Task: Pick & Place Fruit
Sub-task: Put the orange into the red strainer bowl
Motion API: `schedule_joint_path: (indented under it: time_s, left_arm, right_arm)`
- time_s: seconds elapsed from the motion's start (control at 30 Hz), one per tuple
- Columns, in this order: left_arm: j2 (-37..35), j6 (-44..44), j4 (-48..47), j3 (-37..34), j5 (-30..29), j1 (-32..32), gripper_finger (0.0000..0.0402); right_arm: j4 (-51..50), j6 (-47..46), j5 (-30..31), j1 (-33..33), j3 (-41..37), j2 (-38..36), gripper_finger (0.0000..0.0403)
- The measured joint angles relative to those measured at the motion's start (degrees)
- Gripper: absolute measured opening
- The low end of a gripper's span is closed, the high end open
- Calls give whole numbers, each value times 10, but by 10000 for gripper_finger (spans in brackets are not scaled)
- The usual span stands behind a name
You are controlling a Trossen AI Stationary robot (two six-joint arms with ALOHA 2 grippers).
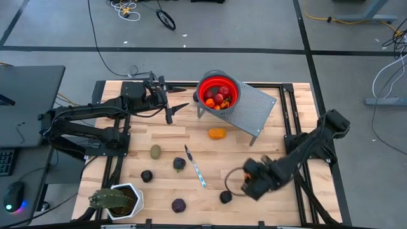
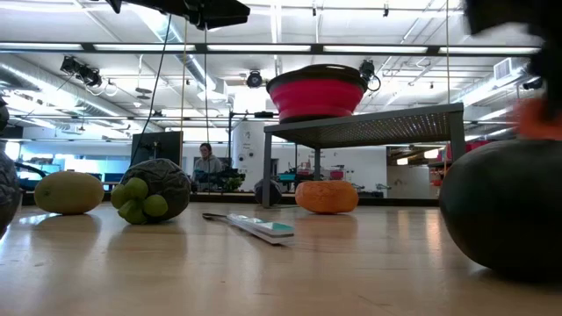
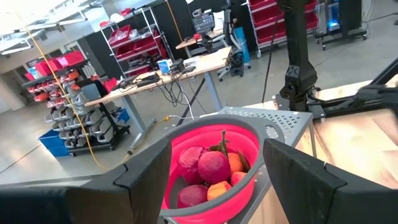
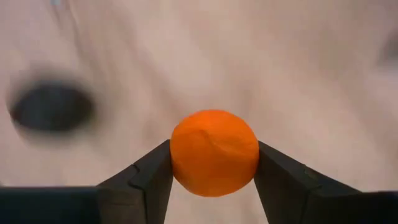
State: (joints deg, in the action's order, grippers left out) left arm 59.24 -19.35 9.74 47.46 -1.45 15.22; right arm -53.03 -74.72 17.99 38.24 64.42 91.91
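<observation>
My right tool [image 1: 243,184] low at the bench [image 1: 159,137] front; knife [image 1: 196,166] and dark fruit [image 1: 226,197] crowd it. Open bench between orange fruit [image 1: 217,133] and knife.

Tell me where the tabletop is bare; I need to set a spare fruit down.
Free: the wood between the left gripper and the olive fruit, and the strip between the orange fruit and the right gripper. Crowded: the near edge around the potted plant, dark fruits and knife.
</observation>
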Motion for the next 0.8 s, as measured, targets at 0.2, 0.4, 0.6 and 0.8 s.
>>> schedule_joint_path:
  time_s: [0.2, 0.4, 0.6, 0.8]
  left_arm:
    - [0, 11, -19, 0, -3, 0, 261]
    - [0, 26, -34, 0, -21, 0, 261]
    - [0, 40, -61, 0, -22, 0, 261]
    - [0, 58, -83, 0, -22, 0, 261]
  right_arm:
    - [116, 312, 219, -113, 0, -48, 202]
    - [285, 619, 370, -244, 0, -53, 202]
    - [458, 814, 348, -304, 0, -66, 202]
    - [465, 829, 318, -298, 0, -86, 202]
